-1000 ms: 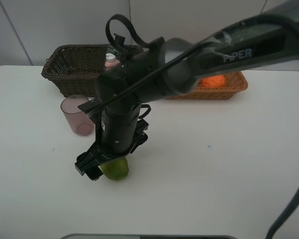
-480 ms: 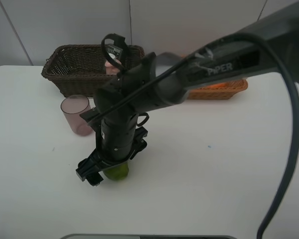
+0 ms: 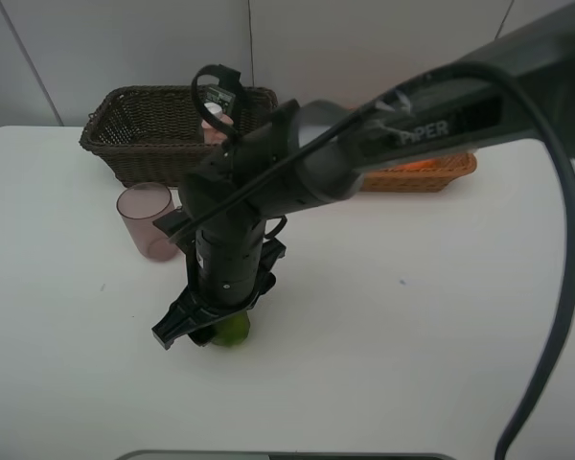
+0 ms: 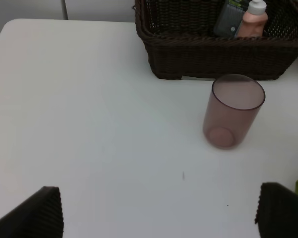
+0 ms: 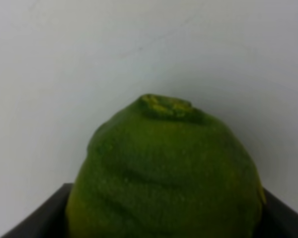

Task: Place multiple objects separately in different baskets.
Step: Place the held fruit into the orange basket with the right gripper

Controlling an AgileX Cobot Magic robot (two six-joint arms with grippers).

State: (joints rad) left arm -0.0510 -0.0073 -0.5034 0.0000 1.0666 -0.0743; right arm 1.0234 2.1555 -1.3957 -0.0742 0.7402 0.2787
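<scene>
Narrowed since before, the right pincer (image 3: 203, 328) seems to grip the green fruit (image 3: 235, 332), cup (image 3: 146, 222) at its eleven o'clock; left pincer (image 4: 159, 218) stands open.

We saw a mottled green fruit (image 5: 164, 168) on the white table (image 3: 441, 335). Beyond the fruit stood a translucent mauve cup (image 3: 146, 225), a dark brown woven basket (image 3: 125, 153) with a pink, white-capped bottle (image 4: 251, 25), and seemingly an orange-tan basket (image 3: 441, 177).
</scene>
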